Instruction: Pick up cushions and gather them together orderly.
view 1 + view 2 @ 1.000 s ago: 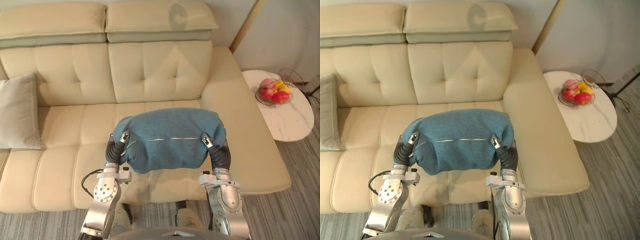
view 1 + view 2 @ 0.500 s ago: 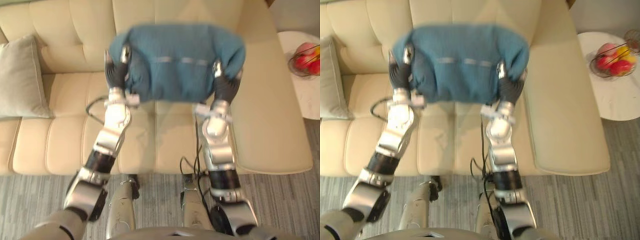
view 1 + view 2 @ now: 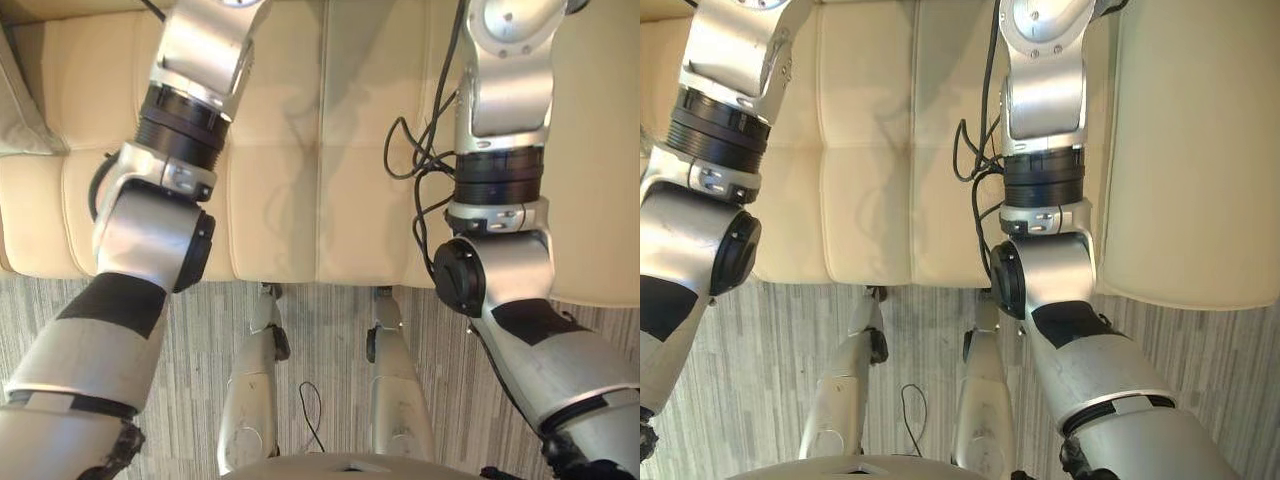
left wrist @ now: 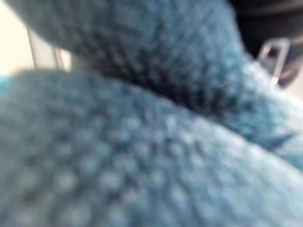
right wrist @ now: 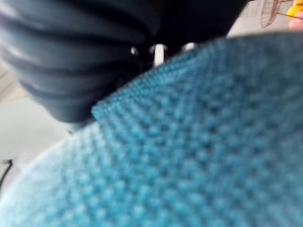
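– Since the cushion hung over the seat's front middle a second ago, what has changed?
– Head camera tipped down hard, so the whole scene shifted. The blue cushion [image 4: 142, 151] has gone forward with the arms. Its knit now sits tight against both wrist cameras.
– Grip?
– Left hand [image 4: 265, 21] and right hand [image 5: 71, 56] have their dark covers against the cloth. Clasping or pressing flat, cannot tell.
– Surroundings?
– Both arms reach across the sofa [image 3: 290, 130] seat toward its back. A grey cushion [image 3: 15, 115] lies at the seat's left edge, well apart from them.
– Meaning for the job?
– The pick-up looks done, by my reading. Bringing blue beside grey is not yet done.
– Long axis?
– With a hand on each side, it probably runs side to side, parallel with the seat's front edge, as before. Which face points up, cannot tell.
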`<state>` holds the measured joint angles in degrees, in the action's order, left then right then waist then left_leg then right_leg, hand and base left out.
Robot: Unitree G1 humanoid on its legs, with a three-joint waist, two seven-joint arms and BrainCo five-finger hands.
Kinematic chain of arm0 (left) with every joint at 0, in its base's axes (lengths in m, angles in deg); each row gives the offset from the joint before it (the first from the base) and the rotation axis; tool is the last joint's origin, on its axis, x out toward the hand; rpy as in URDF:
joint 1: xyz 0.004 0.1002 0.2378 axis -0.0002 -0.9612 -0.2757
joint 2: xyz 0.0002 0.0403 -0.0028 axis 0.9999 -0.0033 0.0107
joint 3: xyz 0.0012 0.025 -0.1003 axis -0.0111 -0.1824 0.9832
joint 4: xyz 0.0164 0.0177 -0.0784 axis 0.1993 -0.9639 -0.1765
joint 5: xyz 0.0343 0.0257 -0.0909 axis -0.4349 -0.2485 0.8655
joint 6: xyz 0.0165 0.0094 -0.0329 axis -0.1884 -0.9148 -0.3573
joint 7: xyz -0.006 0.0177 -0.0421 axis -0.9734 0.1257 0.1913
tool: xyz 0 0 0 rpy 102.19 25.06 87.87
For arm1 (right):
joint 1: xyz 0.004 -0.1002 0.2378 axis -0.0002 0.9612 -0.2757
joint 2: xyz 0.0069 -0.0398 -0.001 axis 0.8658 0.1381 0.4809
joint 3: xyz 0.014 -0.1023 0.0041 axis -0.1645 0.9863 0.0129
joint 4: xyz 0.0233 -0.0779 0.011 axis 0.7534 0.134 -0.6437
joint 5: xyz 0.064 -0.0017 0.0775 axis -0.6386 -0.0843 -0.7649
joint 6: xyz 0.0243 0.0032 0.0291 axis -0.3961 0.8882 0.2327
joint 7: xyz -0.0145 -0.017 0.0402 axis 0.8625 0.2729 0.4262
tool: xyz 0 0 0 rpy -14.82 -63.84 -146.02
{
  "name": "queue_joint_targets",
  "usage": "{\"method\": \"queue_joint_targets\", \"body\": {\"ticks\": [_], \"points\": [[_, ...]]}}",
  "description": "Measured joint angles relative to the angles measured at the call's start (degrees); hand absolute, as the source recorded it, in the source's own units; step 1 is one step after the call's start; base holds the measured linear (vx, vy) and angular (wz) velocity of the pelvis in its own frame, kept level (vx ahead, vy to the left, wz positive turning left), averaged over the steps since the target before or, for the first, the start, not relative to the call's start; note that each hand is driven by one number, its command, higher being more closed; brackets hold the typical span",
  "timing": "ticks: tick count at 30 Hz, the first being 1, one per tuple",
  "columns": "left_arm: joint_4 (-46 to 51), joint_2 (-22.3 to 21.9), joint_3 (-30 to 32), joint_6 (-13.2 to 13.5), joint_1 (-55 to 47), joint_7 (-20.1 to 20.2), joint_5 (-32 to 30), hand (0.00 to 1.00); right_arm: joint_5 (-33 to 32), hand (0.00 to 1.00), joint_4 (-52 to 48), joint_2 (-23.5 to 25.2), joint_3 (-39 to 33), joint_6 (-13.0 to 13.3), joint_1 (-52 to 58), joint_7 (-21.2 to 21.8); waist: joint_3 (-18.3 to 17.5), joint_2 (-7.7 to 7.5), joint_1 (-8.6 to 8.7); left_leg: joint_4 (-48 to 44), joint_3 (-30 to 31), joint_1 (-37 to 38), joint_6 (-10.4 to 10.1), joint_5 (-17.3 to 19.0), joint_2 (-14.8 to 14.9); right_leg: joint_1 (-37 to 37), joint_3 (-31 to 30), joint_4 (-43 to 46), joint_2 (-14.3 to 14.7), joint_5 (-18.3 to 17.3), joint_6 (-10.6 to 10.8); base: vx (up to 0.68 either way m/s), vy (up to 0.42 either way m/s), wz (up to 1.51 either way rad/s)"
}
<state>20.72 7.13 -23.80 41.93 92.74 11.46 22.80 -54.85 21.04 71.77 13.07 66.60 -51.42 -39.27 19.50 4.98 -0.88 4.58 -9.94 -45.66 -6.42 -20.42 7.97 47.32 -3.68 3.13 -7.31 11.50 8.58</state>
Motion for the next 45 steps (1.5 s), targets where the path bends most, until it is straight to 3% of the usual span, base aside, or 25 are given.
{"method": "queue_joint_targets", "body": {"ticks": [5,7,8,10,11,12,13,15,17,20,29,34,38,42,45], "points": [[-0.4,0.7,1.4,1.7,-1.5,3.7,-0.4,0.00,-1.1,0.00,1.7,-2.2,-0.1,1.5,0.7,1.0,1.1,-0.06,0.00,0.0,-0.1,-3.8,-0.9,1.0,0.9,4.1,-0.1,0.2,0.9,0.7,-0.4,-0.03,0.037,-0.09],[0.2,0.2,4.0,2.3,-8.1,5.7,-0.4,0.00,-2.6,0.00,0.9,-2.0,0.0,2.2,6.0,3.3,2.1,-0.13,0.04,0.1,-0.6,-4.8,-1.0,2.6,1.1,5.4,-0.7,0.0,0.9,1.4,0.2,-0.05,0.025,-0.07],[0.2,-0.2,4.7,2.3,-10.3,6.3,-0.4,0.00,-2.8,0.00,0.6,-1.5,0.0,2.2,7.8,3.8,2.1,-0.18,0.08,0.1,-0.9,-4.9,-1.6,3.1,1.1,5.7,-0.9,0.0,0.8,1.5,0.2,-0.04,0.010,0.01],[0.2,-3.9,8.3,1.4,-19.9,7.6,0.5,0.00,-3.4,0.00,-0.6,0.9,-1.0,0.7,16.3,5.8,2.4,-0.61,0.51,0.0,-2.6,-5.5,-5.8,6.8,0.5,6.3,-1.9,-1.3,-0.5,2.2,0.2,-0.04,0.011,0.18],[0.2,-4.7,9.2,0.9,-21.7,7.7,1.2,0.00,-3.9,0.00,-0.6,1.8,-1.4,0.0,17.7,6.3,2.5,-0.79,0.47,0.0,-3.1,-5.5,-5.7,6.7,0.5,6.3,-2.0,-1.8,-0.5,2.4,0.3,-0.04,-0.008,-0.08],[0.1,-6.7,11.9,-0.4,-26.2,8.0,3.2,0.00,-5.2,0.00,-0.5,4.1,-1.6,-1.8,20.7,7.3,2.8,-0.92,0.18,0.0,-2.8,-6.0,-4.2,5.5,0.9,7.1,-2.3,-1.9,0.4,3.1,0.7,-0.04,-0.035,-0.24],[0.1,-8.2,14.3,-1.2,-28.9,7.8,4.9,0.00,-6.3,0.00,-0.5,5.7,-2.1,-2.8,22.5,7.5,4.1,-0.85,0.83,0.0,-2.8,-6.0,-4.1,5.3,0.8,7.2,-2.5,-1.9,0.5,3.2,0.6,-0.04,-0.045,-0.27],[4.4,-10.1,16.4,0.7,-30.3,6.5,6.0,0.00,-8.3,0.00,-1.9,7.1,-4.6,-2.7,23.7,7.4,6.2,-0.82,0.68,0.0,-2.8,-6.0,-2.8,4.1,1.2,7.2,-2.4,-1.8,1.1,3.9,0.3,-0.04,-0.037,-0.12],[5.7,-10.4,17.0,0.8,-30.9,5.6,7.2,0.00,-9.9,0.00,-6.3,7.8,-5.0,-1.8,24.8,7.5,6.3,-0.77,0.65,0.0,-2.8,-5.8,-1.9,1.5,1.8,7.2,-2.5,-1.5,1.7,3.8,0.2,-0.04,-0.036,-0.19],[6.1,-10.4,17.1,1.1,-32.4,5.7,9.3,0.00,-13.2,0.00,-7.6,7.0,-3.8,1.3,26.3,9.9,6.3,-0.77,0.87,0.0,-2.9,-4.7,-1.2,1.1,1.7,7.2,-3.0,0.8,1.8,2.5,0.3,-0.01,-0.007,-0.04],[6.1,-7.1,16.5,1.0,-32.7,8.1,13.2,0.00,-22.5,0.00,-7.1,1.8,-0.5,2.3,28.2,23.0,6.3,-0.82,1.37,0.0,-2.8,-3.2,0.2,0.7,2.0,7.5,-3.2,4.3,2.4,0.7,0.1,-0.01,-0.005,0.00],[10.2,-5.0,16.6,0.8,-38.6,9.3,13.2,0.00,-22.4,0.00,-8.2,0.3,1.3,2.4,33.3,26.1,6.3,-0.85,1.41,0.0,-2.9,1.1,0.3,0.7,2.3,5.2,-3.2,8.4,2.9,-1.6,-0.2,-0.03,-0.056,-0.02],[21.0,-4.3,18.2,1.4,-53.7,10.7,14.5,0.00,-17.0,0.00,-18.9,-1.6,0.5,2.4,50.2,27.9,6.2,-1.09,0.89,0.0,-2.4,8.4,0.9,2.4,2.8,-1.5,-2.1,10.8,3.3,-4.7,-0.8,-0.03,-0.117,0.08],[27.4,-3.7,20.5,2.3,-68.7,13.4,14.7,0.00,-11.4,0.00,-23.4,-0.9,-0.9,2.4,65.9,29.5,3.2,-3.69,0.36,-1.7,-2.3,13.3,1.2,4.7,3.0,-6.6,-1.9,11.8,3.4,-7.4,-0.9,0.04,-0.114,0.03],[27.8,-5.3,21.3,2.3,-81.2,16.5,15.4,0.00,-10.9,0.00,-23.3,1.9,-2.3,2.4,77.7,32.1,0.9,-5.78,-0.03,-8.2,-1.6,17.8,0.8,10.0,3.7,-14.5,-1.6,11.1,3.4,-8.7,-1.5,0.05,-0.067,0.03]]}}
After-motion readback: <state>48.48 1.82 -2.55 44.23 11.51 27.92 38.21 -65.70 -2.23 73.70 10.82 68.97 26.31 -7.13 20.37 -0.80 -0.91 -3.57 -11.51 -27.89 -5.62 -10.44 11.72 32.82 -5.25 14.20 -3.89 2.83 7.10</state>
